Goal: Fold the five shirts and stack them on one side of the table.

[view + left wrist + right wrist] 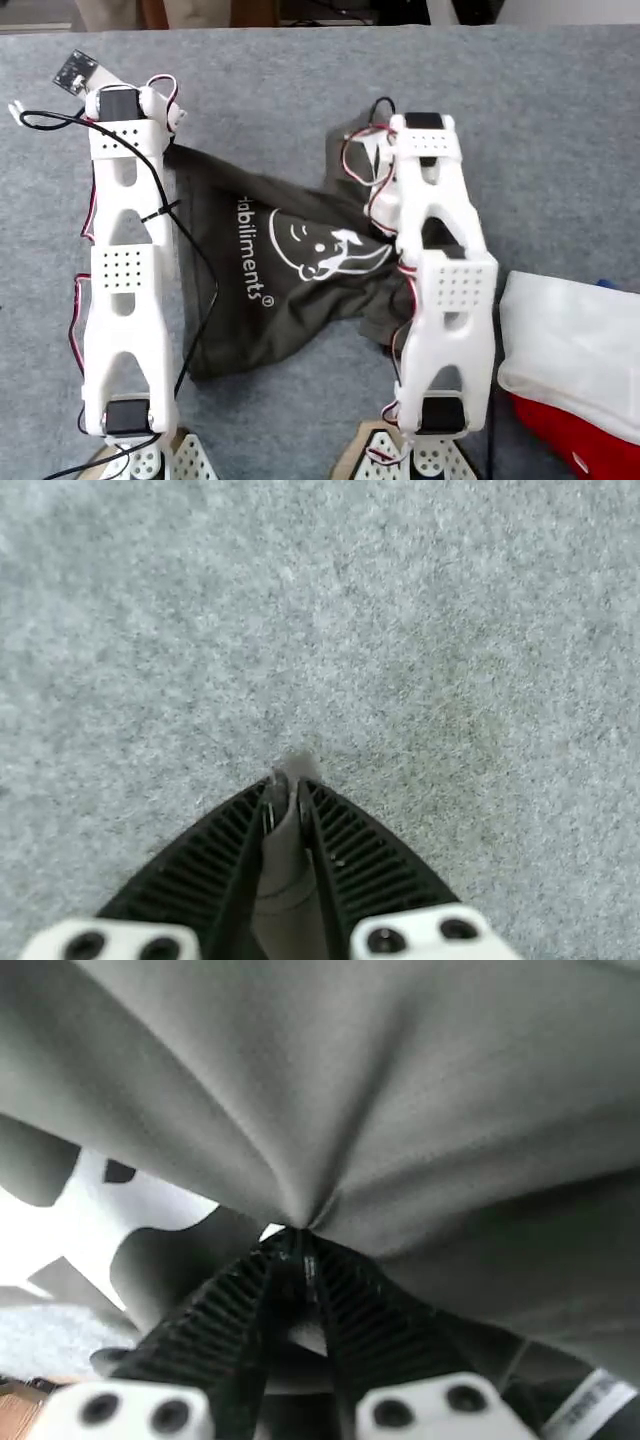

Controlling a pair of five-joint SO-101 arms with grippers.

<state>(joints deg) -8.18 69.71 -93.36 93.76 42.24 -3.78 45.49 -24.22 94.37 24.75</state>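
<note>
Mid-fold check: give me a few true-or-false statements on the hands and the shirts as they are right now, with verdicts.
1. The left hand and the right hand are both shut on the dark shirt. True.
2. The dark shirt lies neatly folded. False: it is bunched and stretched between the two hands.
3. The dark shirt is plain. False: it bears a white print.
4. A white shirt and a red shirt lie beside the right arm. True.

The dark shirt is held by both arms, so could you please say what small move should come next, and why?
Probably draw the arms apart to pull the shirt taut: the left fingers and right fingers are each shut on its fabric, yet it sits bunched and creased between them.
</note>
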